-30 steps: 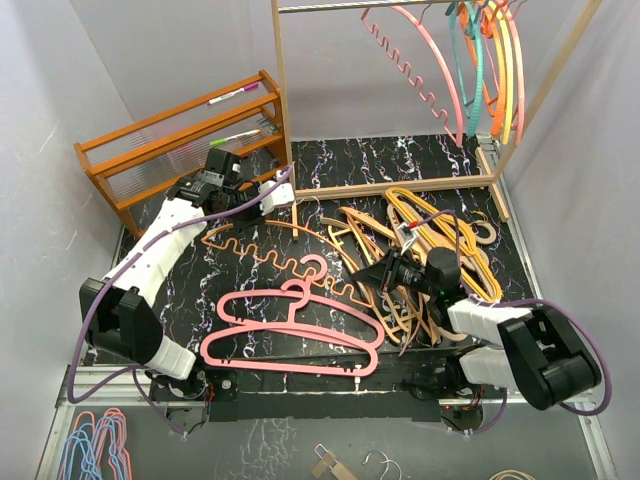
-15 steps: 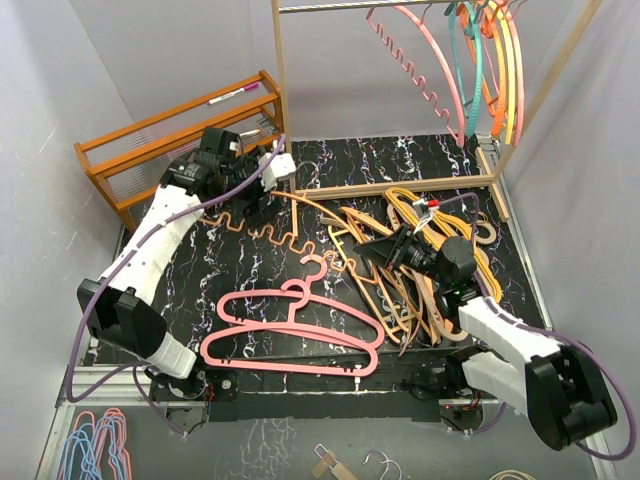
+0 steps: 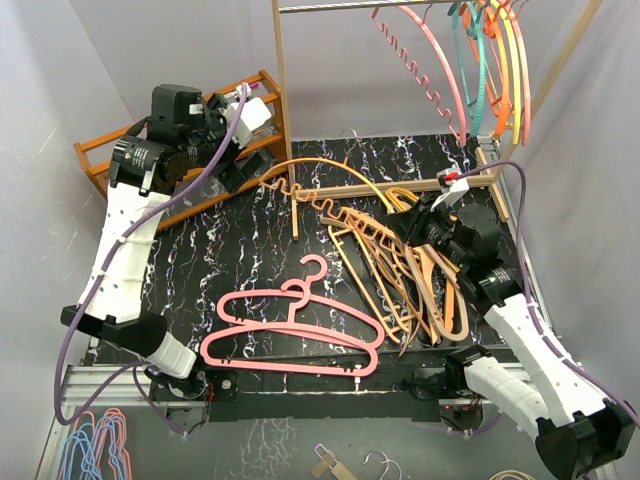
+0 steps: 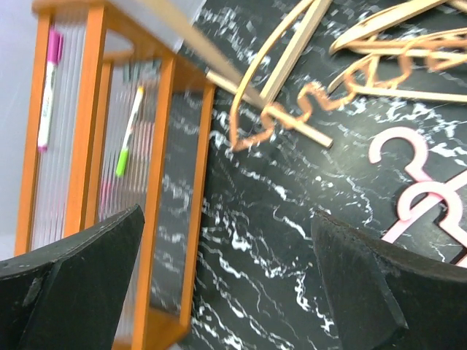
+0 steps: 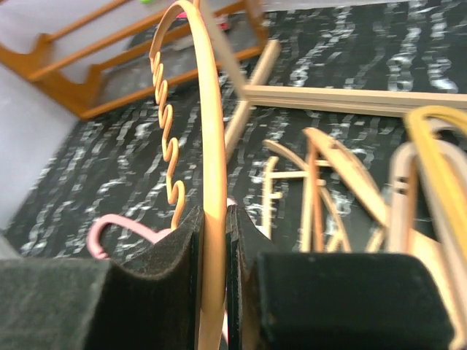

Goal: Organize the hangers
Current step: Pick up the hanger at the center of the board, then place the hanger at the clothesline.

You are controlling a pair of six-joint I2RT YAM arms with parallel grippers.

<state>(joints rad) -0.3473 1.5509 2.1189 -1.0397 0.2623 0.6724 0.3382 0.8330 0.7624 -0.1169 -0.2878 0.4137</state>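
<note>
My right gripper (image 3: 415, 225) (image 5: 214, 219) is shut on the curved bar of an orange wavy hanger (image 3: 325, 165) (image 5: 211, 131) and holds it lifted over the mat. The hanger's wavy end (image 4: 292, 113) reaches toward the frame's left post. My left gripper (image 3: 232, 150) (image 4: 226, 248) is raised beside the shelf rack, open, with only the black mat between its fingers. Two pink hangers (image 3: 290, 335) (image 4: 416, 182) lie flat at the front. A pile of tan wood and orange hangers (image 3: 410, 285) lies at the right. Pink, teal, orange and yellow hangers (image 3: 480, 70) hang on the rail.
An orange-brown slatted shelf rack (image 3: 130, 150) (image 4: 95, 109) stands at the back left and holds a pink marker (image 4: 47, 87) and a green marker (image 4: 130, 131). The tall pale wooden frame (image 3: 283, 100) stands at the back, its base bar (image 3: 400, 185) lying on the mat.
The left gripper let go of the orange wavy hanger, opened, and rose back-left toward the shelf rack. The right arm lifted that hanger up and toward the back.
</note>
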